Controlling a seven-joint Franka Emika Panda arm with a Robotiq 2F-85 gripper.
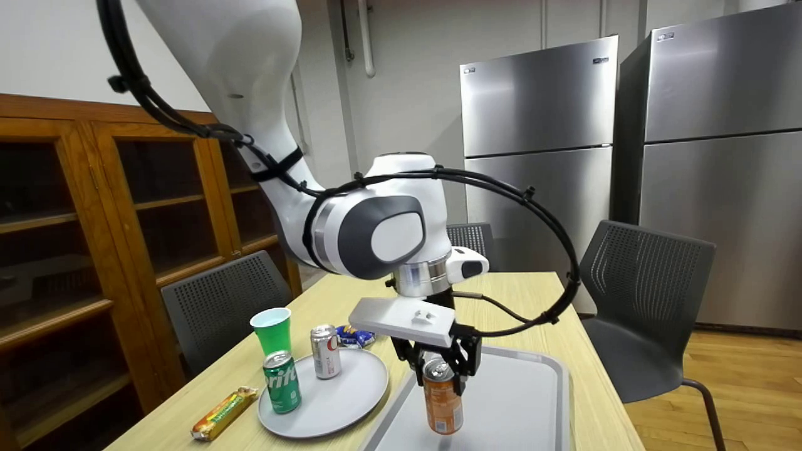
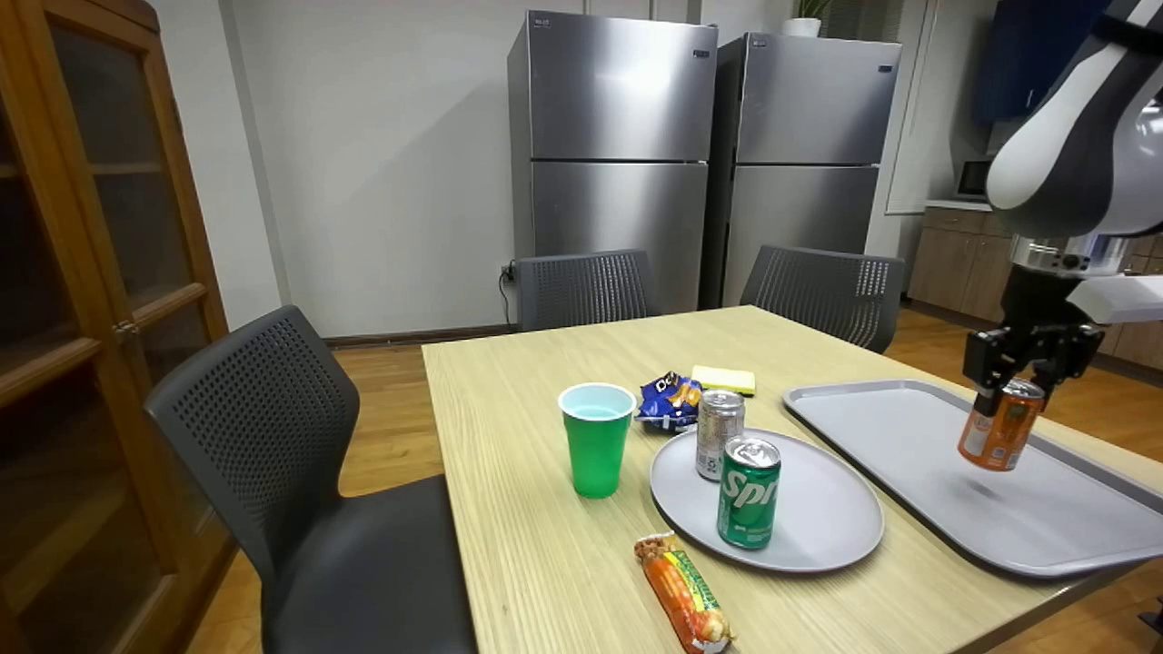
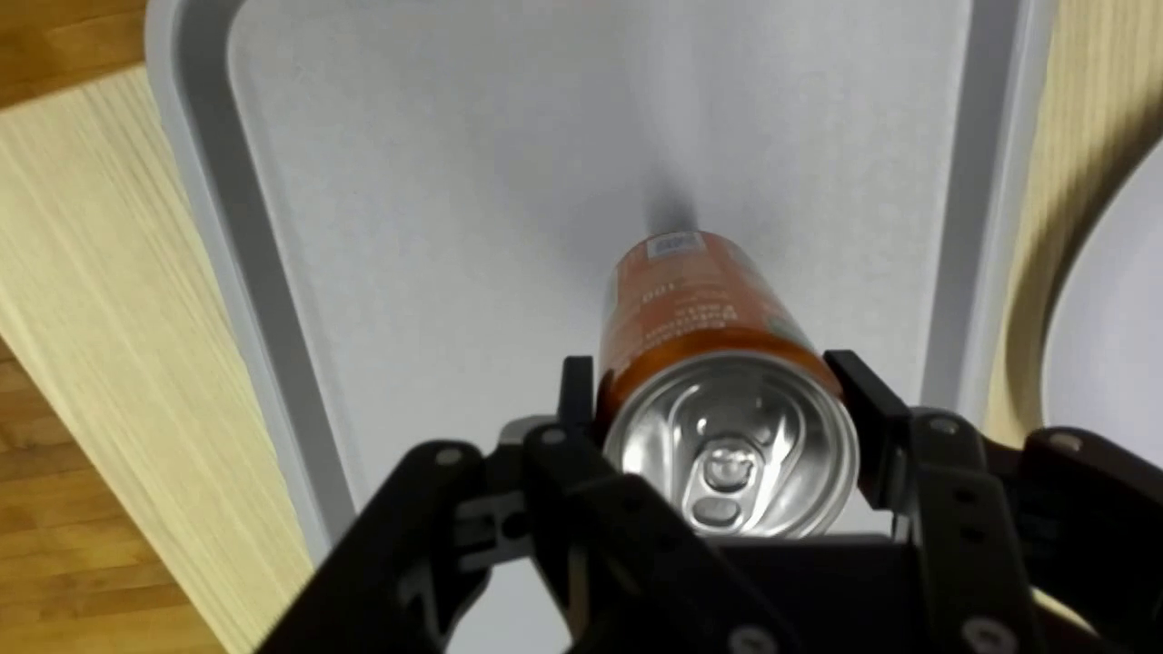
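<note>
Gripper [image 3: 711,381] of yours holds one orange can [image 2: 999,434], just above one grey tray [image 2: 895,431]. On one plate [image 2: 827,518] beside this tray, you see one green can [image 2: 750,500] and one silver can [image 2: 716,429]. Around this plate you count one cup [image 2: 597,450], one blue bag [image 2: 670,401], one sponge [image 2: 724,379] and one wrapped snack [image 2: 683,592].

There are three cans [image 2: 999,431] [image 2: 716,427] [image 2: 750,500], two packets [image 2: 670,401] [image 2: 683,595], one cup [image 2: 598,440], one plate [image 2: 831,509], one tray [image 2: 886,422], one sponge [image 2: 724,380] and one table [image 2: 509,509]. Further, I can count three chairs [image 2: 259,427] [image 2: 586,286] [image 2: 818,291], two fridges [image 2: 622,163] [image 2: 809,145] and one potted plant [image 2: 801,27].
</note>
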